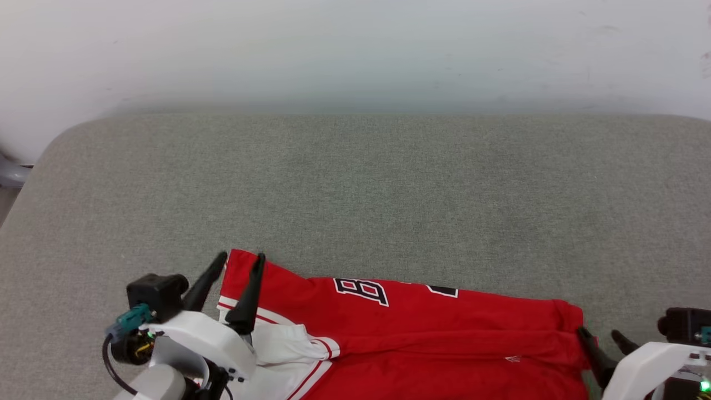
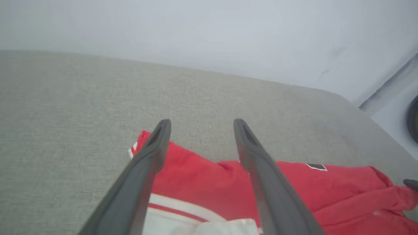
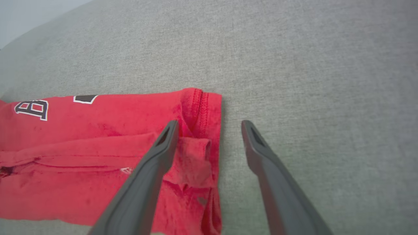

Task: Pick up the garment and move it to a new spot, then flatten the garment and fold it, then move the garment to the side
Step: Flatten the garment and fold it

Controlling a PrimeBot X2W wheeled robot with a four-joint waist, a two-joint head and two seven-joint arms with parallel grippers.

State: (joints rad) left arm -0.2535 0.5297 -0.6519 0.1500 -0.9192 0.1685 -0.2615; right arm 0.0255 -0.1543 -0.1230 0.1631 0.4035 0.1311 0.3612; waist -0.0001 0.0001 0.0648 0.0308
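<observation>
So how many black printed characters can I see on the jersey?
2. One whole character lies along the jersey's far edge; a second character, mostly folded under, sits to its right. Folds may hide more.

Garment [image 1: 422,339]: lower part cut by head view's bottom edge. Lettering only partly legible: one "B", next char folded under, just a black sliver. Tiny white mark [image 1: 512,359] near hem, too small to read. Left hand [image 1: 241,256] covers bits of top-left corner and white sleeve [image 1: 278,339]; can't tell if fingers touch cloth. Right hand [image 1: 599,332]: body cut off at bottom-right corner, inner finger hides some hem edge. Left wrist view: dark round obj [image 2: 413,119] cut by right edge, unidentifiable. Grey obj [image 1: 10,173] at head view's left edge, cut off, blurry.
</observation>
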